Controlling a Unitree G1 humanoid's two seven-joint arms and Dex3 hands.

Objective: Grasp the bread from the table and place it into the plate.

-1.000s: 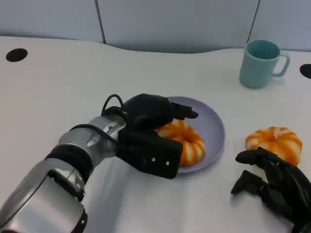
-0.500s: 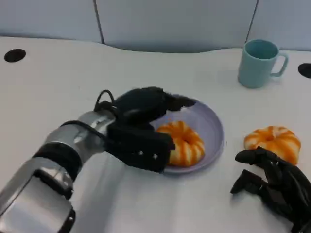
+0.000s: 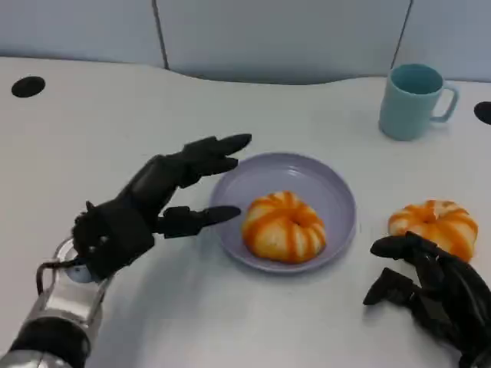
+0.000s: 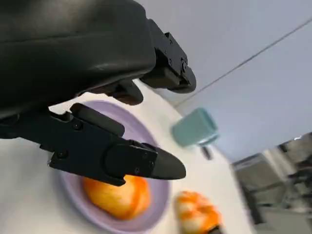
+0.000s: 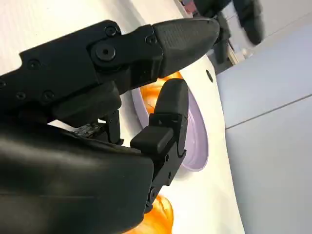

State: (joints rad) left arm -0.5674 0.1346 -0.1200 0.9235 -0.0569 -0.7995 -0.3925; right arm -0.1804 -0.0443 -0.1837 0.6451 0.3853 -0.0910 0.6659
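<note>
An orange-and-white striped bread [image 3: 284, 226] lies in the lilac plate [image 3: 331, 192] at the table's middle; the left wrist view shows this bread [image 4: 117, 196] on the plate [image 4: 151, 214]. My left hand [image 3: 146, 207] hovers just left of the plate, fingers spread and holding nothing. A second striped bread [image 3: 433, 226] lies on the table to the right of the plate, and shows as a bread [image 4: 197, 219] in the left wrist view. My right hand [image 3: 430, 295] rests on the table just in front of it, fingers apart, empty.
A teal mug [image 3: 414, 100] stands at the back right. Two dark round holes [image 3: 28, 86] sit in the white tabletop [image 3: 115, 130] at the far left and far right. A grey wall runs behind the table.
My left hand has let go of the bread, which now lies in the plate, and has drawn back to the left with its fingers spread. The right hand has not moved.
</note>
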